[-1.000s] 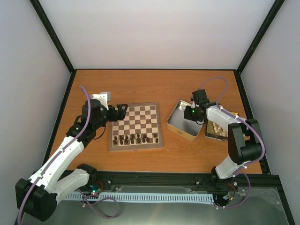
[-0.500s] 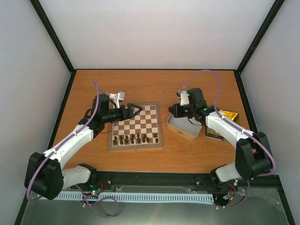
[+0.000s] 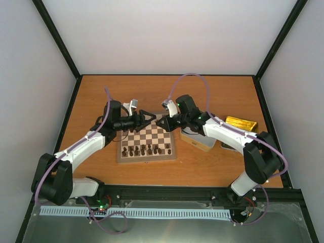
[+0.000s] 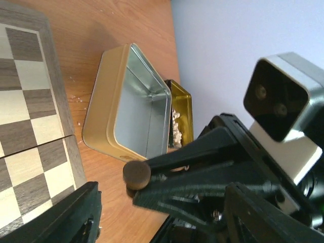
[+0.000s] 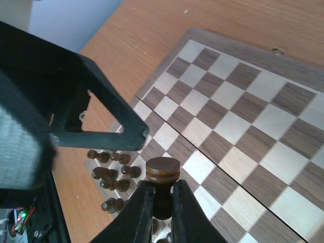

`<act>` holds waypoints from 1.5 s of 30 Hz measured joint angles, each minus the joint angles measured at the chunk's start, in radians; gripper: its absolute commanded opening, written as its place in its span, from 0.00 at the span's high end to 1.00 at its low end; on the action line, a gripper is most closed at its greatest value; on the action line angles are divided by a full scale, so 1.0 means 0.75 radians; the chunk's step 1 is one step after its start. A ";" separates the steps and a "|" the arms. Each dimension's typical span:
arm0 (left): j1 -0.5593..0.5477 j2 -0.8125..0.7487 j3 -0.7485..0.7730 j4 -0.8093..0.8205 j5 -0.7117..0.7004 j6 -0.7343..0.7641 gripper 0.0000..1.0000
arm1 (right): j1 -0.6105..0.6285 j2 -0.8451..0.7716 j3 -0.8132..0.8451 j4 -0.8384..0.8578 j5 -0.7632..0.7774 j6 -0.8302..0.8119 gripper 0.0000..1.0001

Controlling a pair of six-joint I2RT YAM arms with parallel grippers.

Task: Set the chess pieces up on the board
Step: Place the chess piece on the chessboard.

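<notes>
While the right gripper [image 5: 162, 198] pinches a dark brown turned wooden chessman [image 5: 163, 171] over the checkered square wooden board [image 5: 238, 116], near its 12 o'clock edge, the left gripper [image 3: 148, 117] hangs spread close to it. Other dark chessmen [image 3: 144, 150] line the 6 o'clock edge.

Orange-brown wooden tabletop [image 3: 152, 91]. Lying directly on it: board [image 3: 144, 135], left of centre, square to the near edge. Open rectangular silver tin [image 4: 139, 96] sits just right of the board. Gold tin [image 4: 183, 101] is close against the silver tin's right side.
</notes>
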 measured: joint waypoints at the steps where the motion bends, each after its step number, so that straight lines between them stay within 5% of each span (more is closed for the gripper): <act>1: 0.000 0.004 -0.002 0.000 -0.008 -0.009 0.38 | 0.010 0.013 0.011 0.001 -0.005 -0.001 0.92; 13: 0.000 0.014 -0.049 0.032 -0.084 -0.087 0.61 | 0.065 0.045 0.044 0.020 -0.041 -0.004 0.92; 25: 0.000 0.020 -0.084 0.069 -0.077 -0.120 0.66 | 0.073 0.062 0.044 0.063 -0.039 0.043 0.92; 37: 0.001 0.026 -0.100 0.125 -0.067 -0.178 0.87 | 0.075 0.072 0.044 0.080 -0.032 0.089 0.92; 45: 0.006 -0.032 -0.156 0.208 -0.032 -0.359 0.86 | 0.079 0.021 -0.024 0.148 -0.023 0.220 0.59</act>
